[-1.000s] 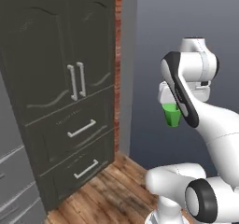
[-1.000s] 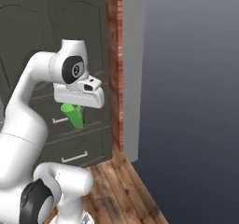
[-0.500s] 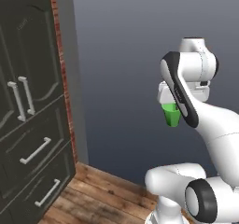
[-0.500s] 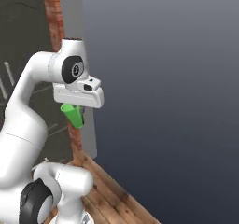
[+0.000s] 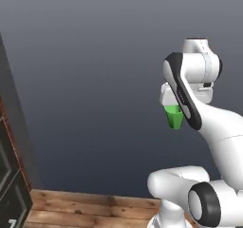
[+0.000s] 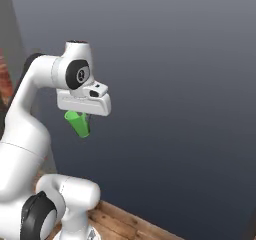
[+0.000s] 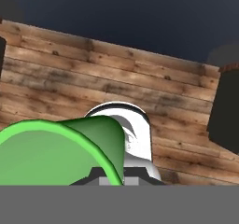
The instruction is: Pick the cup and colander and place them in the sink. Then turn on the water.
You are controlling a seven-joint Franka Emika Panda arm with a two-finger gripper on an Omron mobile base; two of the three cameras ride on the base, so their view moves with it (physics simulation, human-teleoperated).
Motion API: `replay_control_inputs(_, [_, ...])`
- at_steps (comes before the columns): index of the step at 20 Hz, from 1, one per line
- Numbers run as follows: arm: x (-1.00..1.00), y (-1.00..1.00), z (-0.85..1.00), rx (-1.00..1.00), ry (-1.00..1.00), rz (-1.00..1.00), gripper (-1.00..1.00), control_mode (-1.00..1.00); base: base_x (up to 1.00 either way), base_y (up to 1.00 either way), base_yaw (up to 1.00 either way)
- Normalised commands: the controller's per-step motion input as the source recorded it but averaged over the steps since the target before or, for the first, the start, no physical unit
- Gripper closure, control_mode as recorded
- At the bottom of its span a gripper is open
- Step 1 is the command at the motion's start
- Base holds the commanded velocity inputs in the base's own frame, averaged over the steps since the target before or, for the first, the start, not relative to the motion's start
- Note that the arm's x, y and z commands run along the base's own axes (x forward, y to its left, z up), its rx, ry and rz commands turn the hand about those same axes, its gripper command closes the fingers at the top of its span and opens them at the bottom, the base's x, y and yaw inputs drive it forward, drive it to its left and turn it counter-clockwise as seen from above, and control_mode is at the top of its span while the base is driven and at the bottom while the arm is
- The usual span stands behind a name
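The robot's fingers are clamped tight on the rim of the green cup, which hangs tilted under the white hand, carried high in the air well above the plank floor. From the right base camera the cup slants down and outward beneath the hand, against a plain dark grey wall. Seen along the hand, the cup's open mouth looms large at lower left, planks beyond it. A dark cabinet edges the left side.
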Motion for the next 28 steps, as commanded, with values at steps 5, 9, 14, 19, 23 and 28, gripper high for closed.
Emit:
replay_control_inputs(5, [0.0, 0.0, 0.0, 0.0, 0.0, 0.0, 1.0, 1.0, 0.0, -0.37, -0.61])
replay_control_inputs(9, [0.0, 0.0, 0.0, 0.0, 0.0, 0.0, 1.0, 1.0, -0.01, -0.39, -0.61])
replay_control_inputs(14, [0.0, 0.0, 0.0, 0.0, 0.0, 0.0, 1.0, 1.0, -0.13, -0.36, -0.57])
replay_control_inputs(19, [0.0, 0.0, 0.0, 0.0, 0.0, 0.0, 1.0, 1.0, -0.14, -0.33, -0.58])
replay_control_inputs(23, [0.0, 0.0, 0.0, 0.0, 0.0, 0.0, 1.0, 1.0, -0.1, -0.4, -0.6])
replay_control_inputs(28, [0.0, 0.0, 0.0, 0.0, 0.0, 0.0, 1.0, 1.0, -0.02, -0.43, -0.63])
